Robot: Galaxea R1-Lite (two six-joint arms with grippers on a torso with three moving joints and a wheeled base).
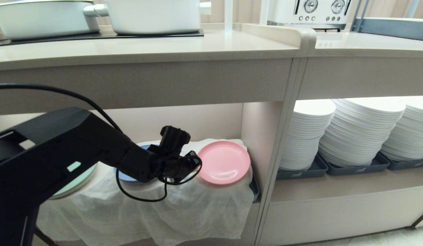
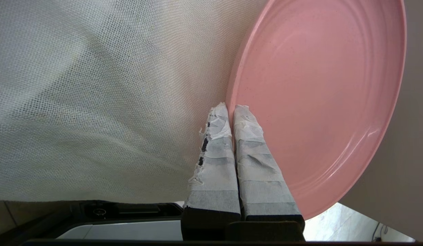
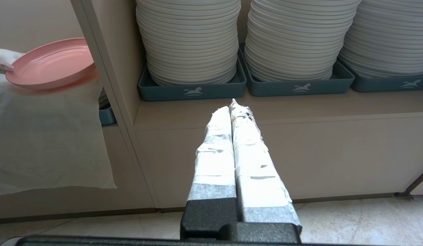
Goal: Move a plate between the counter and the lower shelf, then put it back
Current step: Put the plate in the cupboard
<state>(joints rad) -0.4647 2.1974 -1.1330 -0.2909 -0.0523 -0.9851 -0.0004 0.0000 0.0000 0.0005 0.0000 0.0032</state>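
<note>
- I see the plate [image 1: 223,162] lying on the white cloth [image 1: 184,208] that drapes the lower shelf [image 1: 232,123], at the right end of that recess, close to the side wall.
- My left gripper [image 2: 231,106] is inside the recess at the plate's left rim; its taped fingers [image 2: 215,150] are pressed together with one on each side of the rim edge, so I read it as clamped on the plate.
- A blue plate [image 1: 127,176] and a mint-green plate [image 1: 74,184] sit on the cloth further left, mostly hidden behind my left arm.
- My right gripper [image 3: 233,104] hangs low, fingers closed on nothing, pointing at the neighbouring recess with stacked white plates [image 3: 192,37] in grey trays [image 3: 192,89].
- Above, the counter [image 1: 146,49] carries two white pots [image 1: 153,15].
</note>
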